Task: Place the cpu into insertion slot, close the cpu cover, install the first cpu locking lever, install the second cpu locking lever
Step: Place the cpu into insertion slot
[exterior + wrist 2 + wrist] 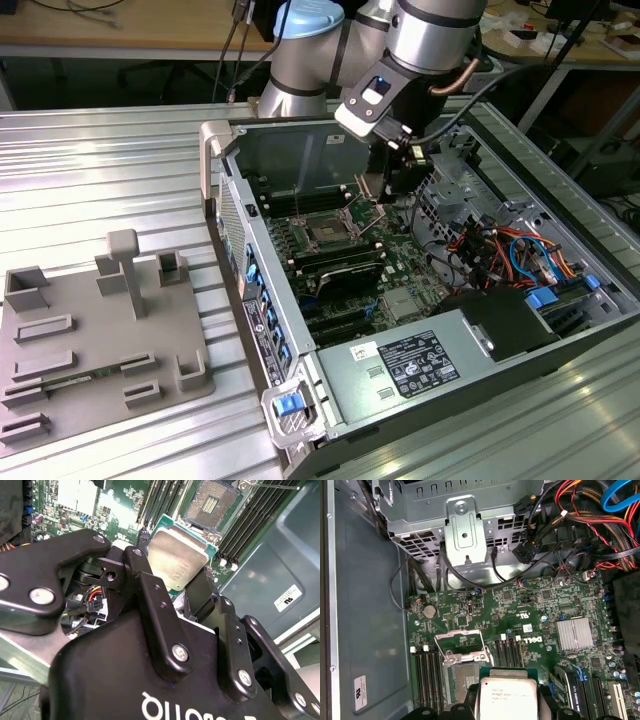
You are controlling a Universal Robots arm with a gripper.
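My gripper [170,574] is shut on the cpu [176,556], a flat square chip with a silvery-tan face, held by its edges between two black fingers [150,592]. In the first wrist view the cpu [508,696] hangs above the board, just beside the insertion slot [462,677]. The slot has a dark centre and stands uncovered. The cpu cover [460,642], a thin metal frame, is swung up and open at the slot's far side. In the exterior view the gripper [400,178] hovers inside the open computer case, a little to the exterior view's right of the insertion slot [328,230].
Long black memory slots [340,265] flank the socket. A bundle of red, orange and blue cables [500,250] and a metal drive cage [465,535] stand close by. The case walls [250,290] ring the board. A grey fixture plate [100,330] lies at the exterior view's left.
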